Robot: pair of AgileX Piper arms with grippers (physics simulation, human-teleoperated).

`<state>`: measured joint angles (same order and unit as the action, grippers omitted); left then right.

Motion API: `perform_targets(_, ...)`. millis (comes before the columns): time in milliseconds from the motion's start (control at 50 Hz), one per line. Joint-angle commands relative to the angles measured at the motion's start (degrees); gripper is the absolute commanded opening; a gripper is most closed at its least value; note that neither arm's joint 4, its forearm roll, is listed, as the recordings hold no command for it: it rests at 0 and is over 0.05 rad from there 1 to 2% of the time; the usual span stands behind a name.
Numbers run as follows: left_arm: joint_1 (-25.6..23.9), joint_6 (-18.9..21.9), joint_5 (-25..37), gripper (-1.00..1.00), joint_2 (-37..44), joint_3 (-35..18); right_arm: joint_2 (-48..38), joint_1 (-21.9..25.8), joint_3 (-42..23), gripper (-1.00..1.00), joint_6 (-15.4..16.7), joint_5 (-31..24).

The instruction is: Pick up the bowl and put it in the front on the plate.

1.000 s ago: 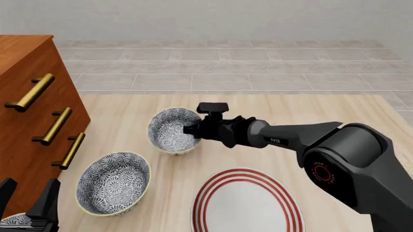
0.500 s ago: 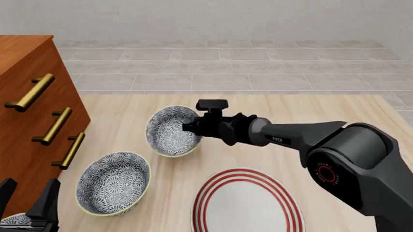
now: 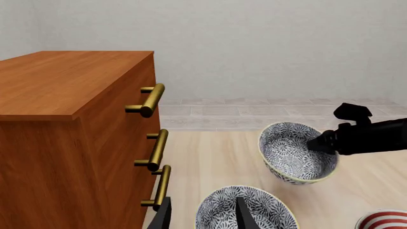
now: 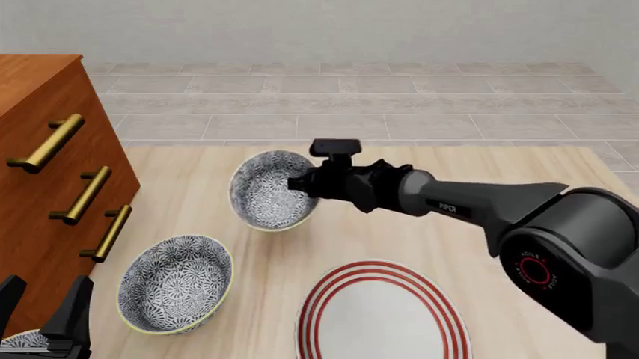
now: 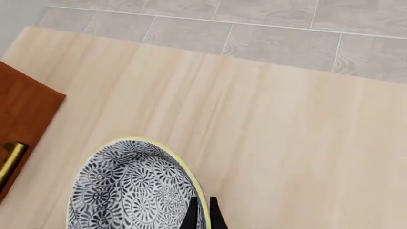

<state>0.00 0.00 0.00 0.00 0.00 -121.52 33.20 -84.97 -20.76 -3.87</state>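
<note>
- bowl [image 4: 271, 191] sits centre-left of the front frame, tipped so its mouth faces the camera. It looks lifted off the table [image 4: 519, 168] rather than resting flat, which fits a rim pinch carrying it.
- right gripper [image 4: 296, 185] is clamped on the bowl's right-hand rim, one finger inside and one outside (right wrist view shows the two tips [image 5: 192, 215] straddling the yellow edge).
- plate [image 4: 382, 313] lies at bottom centre of the frame, just below-right of the bowl, bare. Judged next move: short carry down-frame, level out, then set down.
- second bowl [image 4: 176, 283] is lower left, near the plate's left edge but apart from it. Keep the carry to the right of it.
- dresser [image 4: 45, 142] with brass handles fills the left edge, well apart from the path.
- left gripper [image 4: 45, 318] is parked at bottom left, fingers spread and holding nothing.
</note>
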Motion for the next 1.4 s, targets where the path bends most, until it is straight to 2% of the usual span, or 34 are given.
perform_targets(20,0.0,0.0,0.0,1.0,0.0,0.0,3.06,-0.37,0.76,-1.0,-1.13,-1.8)
perform_targets(160,0.0,0.0,0.0,1.0,0.0,0.0,4.22,-0.53,1.46,-1.0,-3.45,-3.59)
perform_targets(180,0.0,0.0,0.0,1.0,0.0,0.0,4.32,-0.67,1.78,-1.0,-5.89,-4.37)
perform_targets(220,0.0,0.0,0.0,1.0,0.0,0.0,5.67,-0.46,2.27,-1.0,-4.94,-4.82)
perform_targets(440,0.0,0.0,0.0,1.0,0.0,0.0,9.1,-0.39,4.74,-1.0,-6.58,-6.24)
perform_targets(480,0.0,0.0,0.0,1.0,0.0,0.0,10.7,0.09,6.24,-1.0,-7.51,-6.28)
perform_targets(780,0.0,0.0,0.0,1.0,0.0,0.0,21.06,1.62,15.3,-1.0,-8.98,-6.2)
perform_targets(1100,0.0,0.0,0.0,1.0,0.0,0.0,32.42,-1.55,26.85,-1.0,-8.53,-6.42)
perform_targets(1400,0.0,0.0,0.0,1.0,0.0,0.0,40.24,-4.58,37.14,-1.0,-10.31,-4.21)
